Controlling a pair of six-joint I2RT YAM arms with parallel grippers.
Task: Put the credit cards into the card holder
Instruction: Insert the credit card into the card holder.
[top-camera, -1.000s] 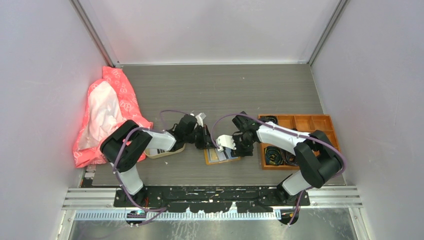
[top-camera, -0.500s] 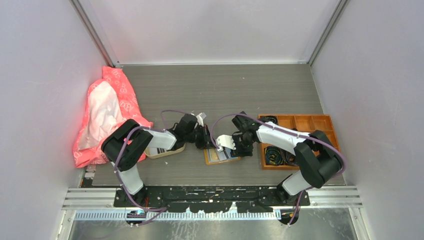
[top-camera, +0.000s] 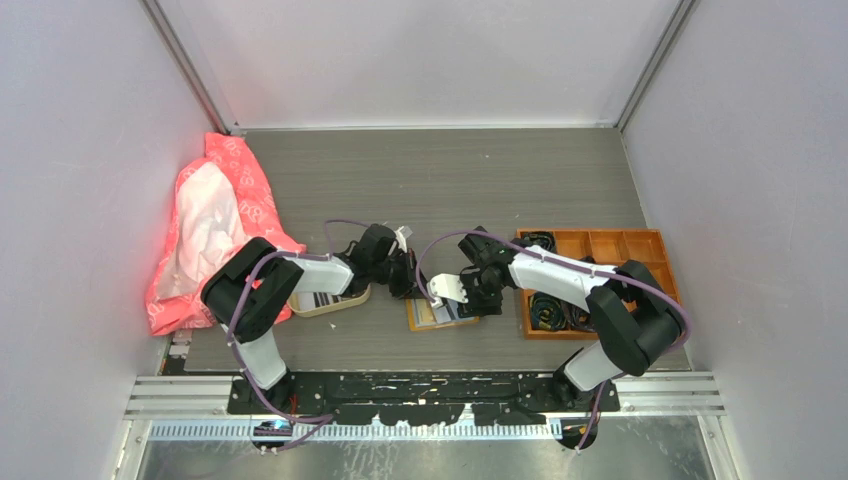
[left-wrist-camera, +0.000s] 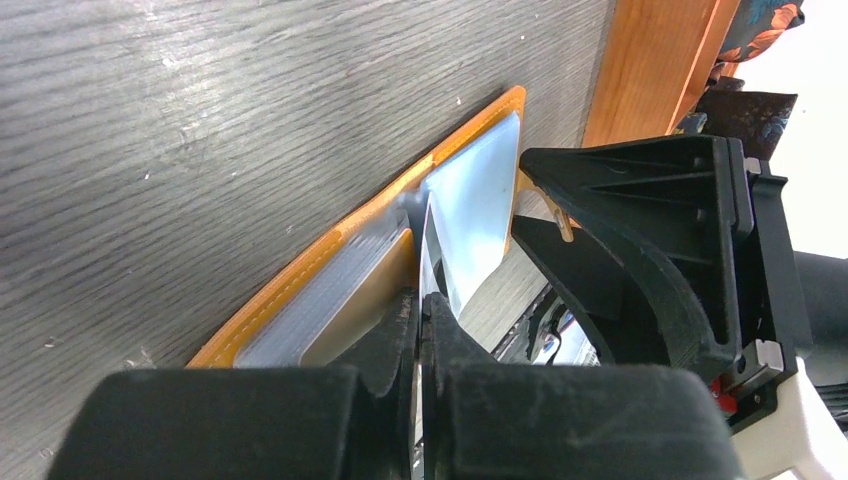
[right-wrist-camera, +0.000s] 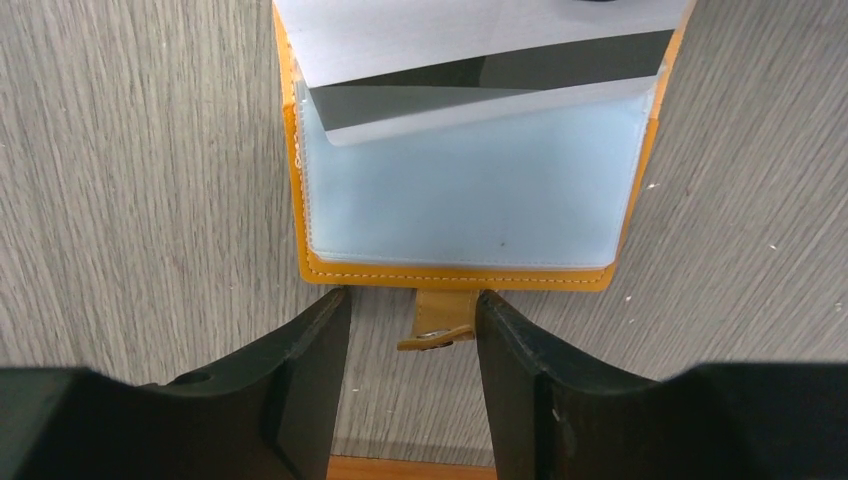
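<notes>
The mustard-orange card holder lies open on the table between the two arms. My left gripper is shut on a thin credit card, seen edge-on, whose far end reaches into the card holder. In the right wrist view that credit card slants over the card holder's clear pocket. My right gripper stands open at the holder's near edge, with the snap tab between its fingers. More credit cards, striped, lie in the beige tray.
An orange compartmented box of black coils stands right of the holder, close behind the right gripper. A pink and white bag lies at the left wall. The left gripper hangs just left of the holder.
Both grippers and the card holder have shifted slightly to the left. The striped cards in the tray show more beside the left arm.
</notes>
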